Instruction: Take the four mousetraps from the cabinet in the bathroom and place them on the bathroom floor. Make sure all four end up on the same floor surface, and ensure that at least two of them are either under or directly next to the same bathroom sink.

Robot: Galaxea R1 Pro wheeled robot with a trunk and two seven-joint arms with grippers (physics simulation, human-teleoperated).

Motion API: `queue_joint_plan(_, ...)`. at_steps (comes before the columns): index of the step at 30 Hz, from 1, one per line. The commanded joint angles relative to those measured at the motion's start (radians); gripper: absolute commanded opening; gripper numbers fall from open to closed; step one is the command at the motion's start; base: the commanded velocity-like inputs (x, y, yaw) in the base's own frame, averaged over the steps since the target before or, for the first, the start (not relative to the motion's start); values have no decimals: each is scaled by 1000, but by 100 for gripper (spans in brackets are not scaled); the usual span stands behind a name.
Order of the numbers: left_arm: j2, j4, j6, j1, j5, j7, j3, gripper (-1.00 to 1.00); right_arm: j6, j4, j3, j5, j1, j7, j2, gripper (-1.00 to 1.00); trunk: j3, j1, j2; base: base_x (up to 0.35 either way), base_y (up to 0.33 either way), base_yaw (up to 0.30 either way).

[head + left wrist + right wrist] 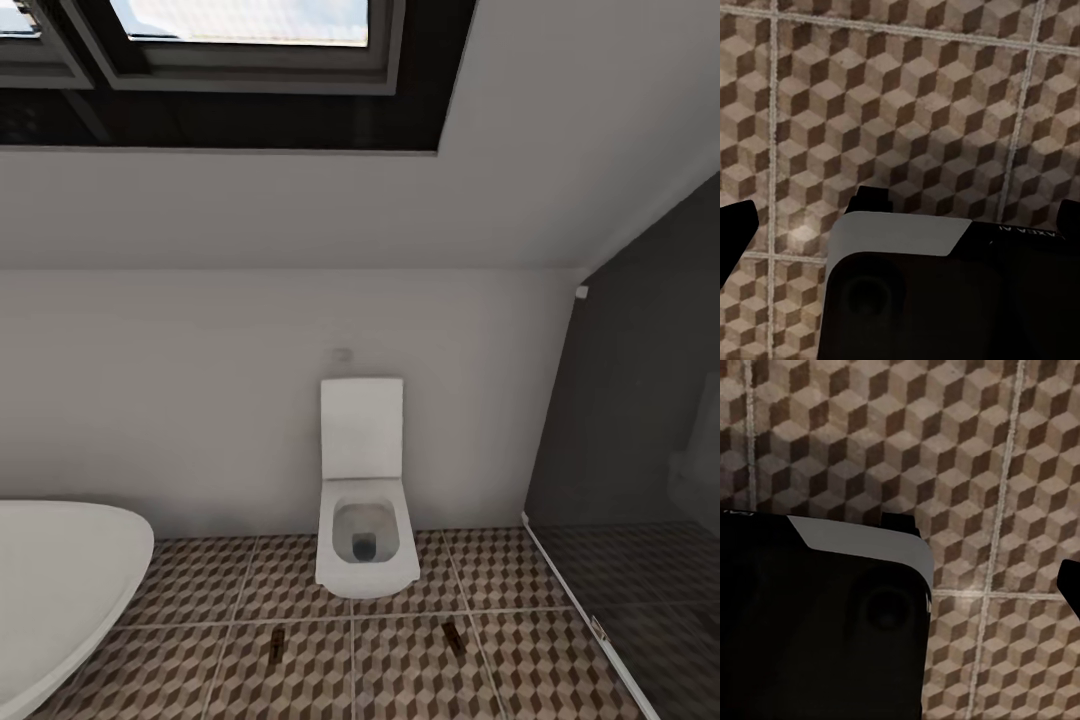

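Two mousetraps lie flat on the bathroom floor (pixel 410 680) in the head view, small tan boards with dark wire. One mousetrap (pixel 277 645) is in front of the toilet to its left, the other mousetrap (pixel 453 637) to its right. My left gripper (pixel 900 225) hangs open over the cube-pattern tiles (pixel 907 112) with nothing between its dark fingertips (pixel 735 232). The right gripper is open too, with one fingertip (pixel 1071 583) showing above the tiles (pixel 967 457) and nothing held. The cabinet and the sink are out of view.
A white toilet (pixel 364 500) stands against the far white wall. A white bathtub (pixel 60 590) fills the near left. A dark glass partition (pixel 620 480) closes off the right. A black and white part of my own body (pixel 945 300) sits below both wrists.
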Motion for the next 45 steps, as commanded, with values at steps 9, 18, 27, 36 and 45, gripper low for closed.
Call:
queue_joint_plan(9,-1,-1,1,28,-1,3,-9,100,-5,3,7,3,-1,-5,7,100,-1,0,-1,0,0,0)
queue_joint_plan(18,-1,-5,-6,33,3,4,-9,100,-5,2,4,-5,-1,-9,1,100,-1,0,-1,0,0,0)
queue_joint_plan(27,1,-10,-60,34,4,5,-11,100,-4,0,7,2,-1,-9,-3,100,-1,0,-1,0,0,0)
queue_joint_plan(36,10,-11,-69,34,-4,5,-16,100,-5,-7,7,4,-2,-9,-3,100,-1,0,-1,0,0,0)
queue_joint_plan(45,24,-17,-72,34,-5,5,-19,100,-4,-8,6,4,-1,-9,-3,100,-1,0,-1,0,0,0)
